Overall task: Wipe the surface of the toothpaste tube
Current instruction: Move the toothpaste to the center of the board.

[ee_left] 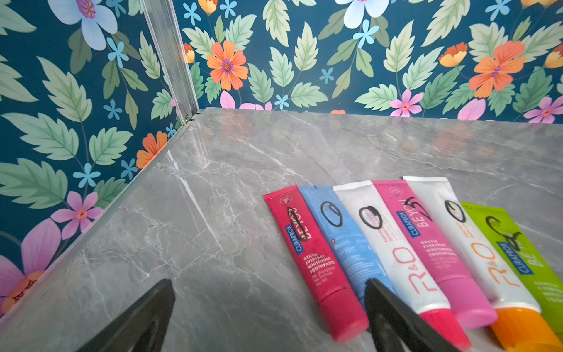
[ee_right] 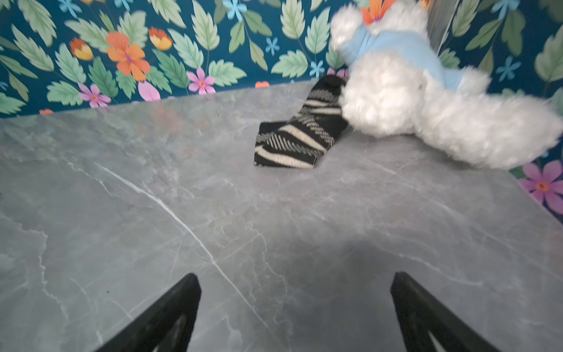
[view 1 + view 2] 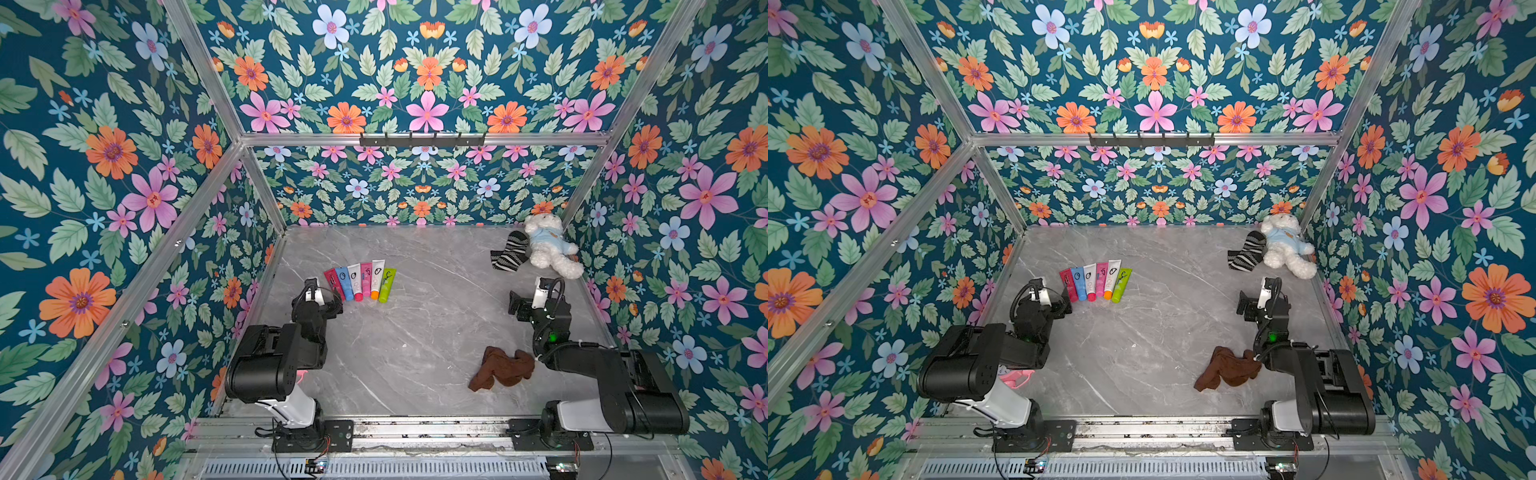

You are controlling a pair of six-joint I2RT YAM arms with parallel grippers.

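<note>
Six toothpaste tubes [image 3: 360, 282], row, far left. Brown cloth [image 3: 502, 368], near right. Left gripper [image 1: 268, 283], right gripper [image 2: 295, 277]: jaws apart, empty.

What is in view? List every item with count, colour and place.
plastic toothpaste tubes: six; red, blue, white, pink, white, green; side-by-side row, far left.
crumpled cloth: one; brown; near right.
fluffy plush toy: one; white, light-blue top; far right corner.
striped knit sock: one; black and white; against the plush toy.
pink object: one; near left, mostly hidden.
metal hook rail: one; black; back wall.
marble-look table: one; grey.
left gripper: black; open, empty, by the tubes.
right gripper: black; open, empty.
</note>
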